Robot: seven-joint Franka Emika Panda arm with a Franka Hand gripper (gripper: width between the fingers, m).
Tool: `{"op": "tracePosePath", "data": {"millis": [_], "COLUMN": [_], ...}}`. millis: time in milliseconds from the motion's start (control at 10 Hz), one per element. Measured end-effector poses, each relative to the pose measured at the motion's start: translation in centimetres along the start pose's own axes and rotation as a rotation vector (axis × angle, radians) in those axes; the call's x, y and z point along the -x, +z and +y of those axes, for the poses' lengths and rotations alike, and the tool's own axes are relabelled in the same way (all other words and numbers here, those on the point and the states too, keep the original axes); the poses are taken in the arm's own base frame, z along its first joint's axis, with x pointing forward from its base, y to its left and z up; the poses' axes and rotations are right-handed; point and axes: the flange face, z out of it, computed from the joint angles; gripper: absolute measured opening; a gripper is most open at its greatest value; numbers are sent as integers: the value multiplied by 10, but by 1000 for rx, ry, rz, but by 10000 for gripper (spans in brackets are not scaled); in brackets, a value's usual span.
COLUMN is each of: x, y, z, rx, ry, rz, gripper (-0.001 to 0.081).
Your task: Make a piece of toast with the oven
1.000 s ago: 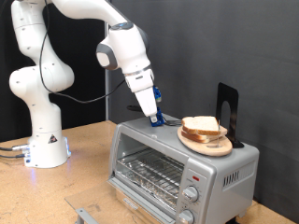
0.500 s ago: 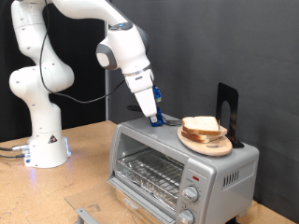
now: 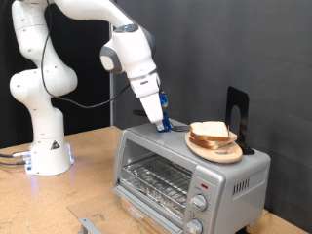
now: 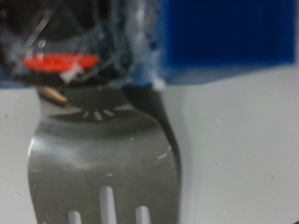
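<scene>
The silver toaster oven stands on the wooden table at the exterior view's lower right, its glass door folded down and the wire rack showing inside. Slices of bread are stacked on a round wooden plate on the oven's top; the top slice has a pale face and brown crust. My gripper is low over the oven's top, just to the exterior view's left of the plate. It is open over a tool. The wrist view shows the tool's slotted metal blade over a pale surface.
Two round knobs and a small red mark sit on the oven's front right. A black upright bracket stands behind the plate. The arm's white base is at the exterior view's left. A metal piece lies at the table's front.
</scene>
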Motion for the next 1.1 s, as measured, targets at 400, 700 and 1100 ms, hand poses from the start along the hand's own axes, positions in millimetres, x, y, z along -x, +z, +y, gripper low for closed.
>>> {"op": "tracePosePath", "data": {"millis": [400, 700, 1100], "x": [0, 0, 0], "y": [0, 0, 0], "z": [-2, -4, -5], "rx": [-3, -3, -4], "ry": [-5, -11, -14], "rz": [1, 1, 2], "gripper": [808, 808, 808]}}
